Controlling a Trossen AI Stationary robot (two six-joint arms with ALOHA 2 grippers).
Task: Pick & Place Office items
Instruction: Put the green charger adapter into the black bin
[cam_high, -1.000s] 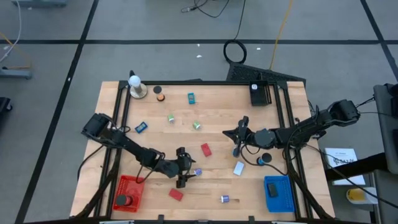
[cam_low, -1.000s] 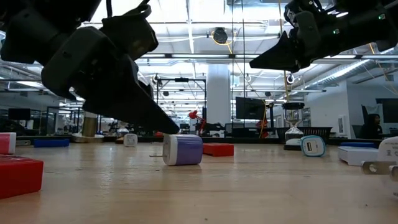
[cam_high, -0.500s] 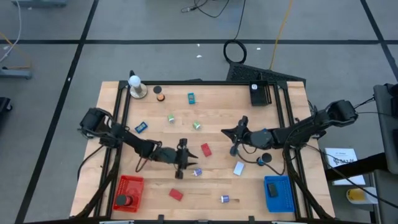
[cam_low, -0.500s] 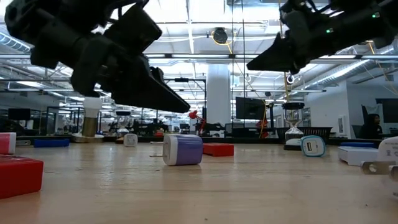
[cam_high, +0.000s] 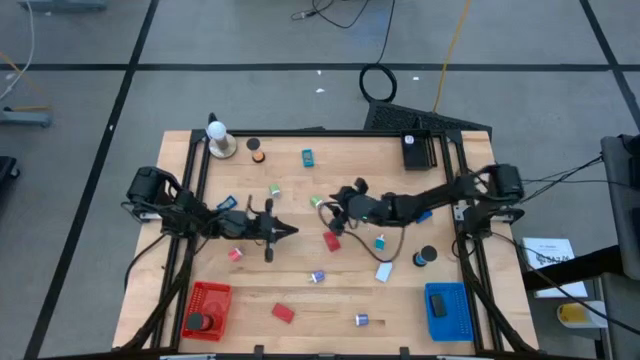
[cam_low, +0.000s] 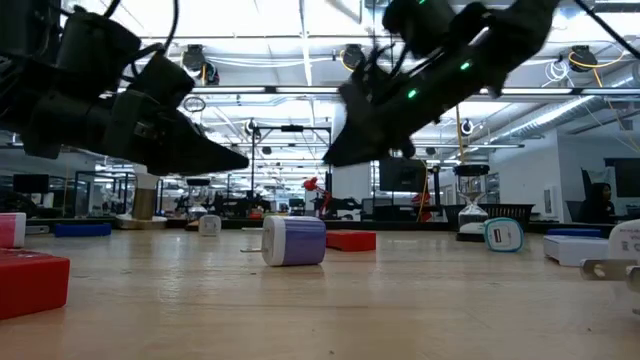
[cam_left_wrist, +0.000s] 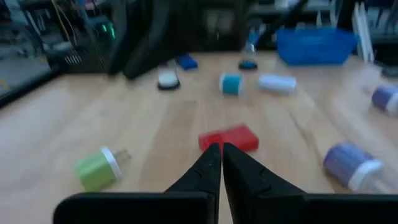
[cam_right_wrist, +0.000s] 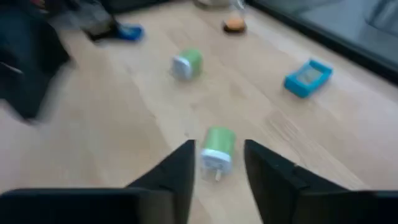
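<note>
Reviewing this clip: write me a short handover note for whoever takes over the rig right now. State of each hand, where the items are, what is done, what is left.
Left hand: shut, holding nothing, above the table's left-centre, pointing at a red block.
Right hand: open, holding nothing, lined up on a green plug piece near the table's middle.
Items: most lie loose on the wood, among them a purple piece, a second green piece and a teal block.
Done: one black item sits in the red basket; the blue basket holds something dark.
Left: nearly everything else is unsorted.
</note>
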